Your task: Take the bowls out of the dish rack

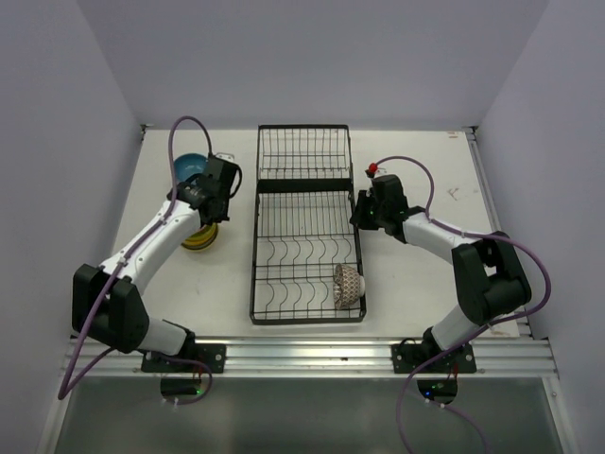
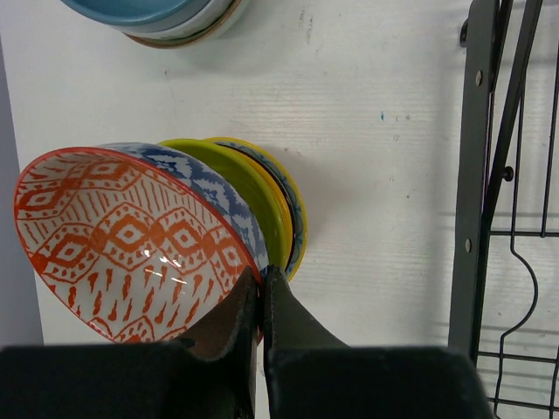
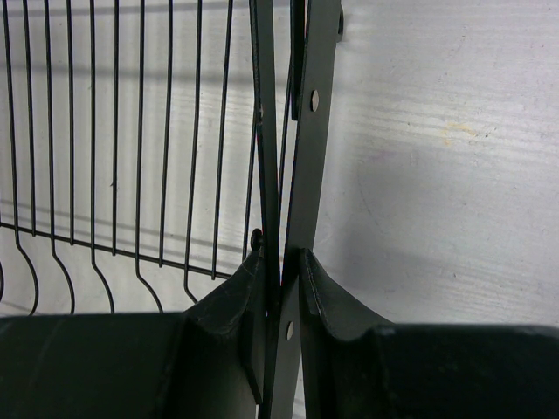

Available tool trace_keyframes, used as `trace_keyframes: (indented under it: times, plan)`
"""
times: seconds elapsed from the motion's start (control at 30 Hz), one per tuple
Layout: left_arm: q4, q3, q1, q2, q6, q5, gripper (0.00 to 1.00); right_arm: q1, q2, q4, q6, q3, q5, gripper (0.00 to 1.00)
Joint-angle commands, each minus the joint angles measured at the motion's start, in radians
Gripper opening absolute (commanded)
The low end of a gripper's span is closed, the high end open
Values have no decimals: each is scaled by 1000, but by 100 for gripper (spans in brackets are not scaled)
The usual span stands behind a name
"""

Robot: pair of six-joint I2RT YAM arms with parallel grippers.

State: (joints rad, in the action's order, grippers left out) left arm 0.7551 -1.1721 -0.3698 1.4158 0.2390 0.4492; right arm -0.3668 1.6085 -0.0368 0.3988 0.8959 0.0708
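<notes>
The black wire dish rack [image 1: 307, 227] lies in the middle of the table. One brown-patterned bowl [image 1: 348, 286] stands on edge in its near right corner. My left gripper [image 2: 260, 278] is shut on the rim of an orange-patterned bowl [image 2: 122, 244], tilted against a stack of a yellow-green bowl [image 2: 253, 188] and yellow-rimmed bowls [image 2: 297, 218]. That stack [image 1: 200, 238] sits left of the rack, under the left gripper [image 1: 210, 208]. My right gripper [image 3: 281, 260] is shut on the rack's right side rail [image 3: 301, 131], seen from above at the rack's right edge [image 1: 362, 216].
A second stack topped by a blue bowl [image 1: 189, 167] stands at the back left; it also shows in the left wrist view [image 2: 140, 10]. The rack's left rail [image 2: 476, 175] runs close to the right of the stacked bowls. Walls enclose the table on three sides.
</notes>
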Motion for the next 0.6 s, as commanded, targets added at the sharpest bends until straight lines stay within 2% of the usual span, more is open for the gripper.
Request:
trace_keyframes:
  times: [0.0, 0.27, 0.3, 0.37, 0.4, 0.5, 0.57]
  plan:
    - [-57, 12, 9, 15, -40, 6, 0, 16, 19, -72, -9, -37, -12, 0]
    - [-43, 51, 11, 14, -14, 72, 0, 19, 28, -71, -6, -35, -17, 0]
    - [-40, 51, 11, 14, -9, 89, 12, 19, 31, -71, -5, -35, -17, 0]
    - [-33, 45, 11, 12, -3, 94, 29, 17, 33, -71, -5, -35, -17, 0]
    - [-33, 39, 11, 11, 3, 97, 44, 16, 31, -72, -5, -35, -17, 0]
    - [-31, 26, 11, 2, 6, 92, 60, 16, 33, -71, -8, -35, -19, 0]
    - [-31, 6, 11, -6, 10, 91, 63, 17, 33, -72, -6, -35, -19, 0]
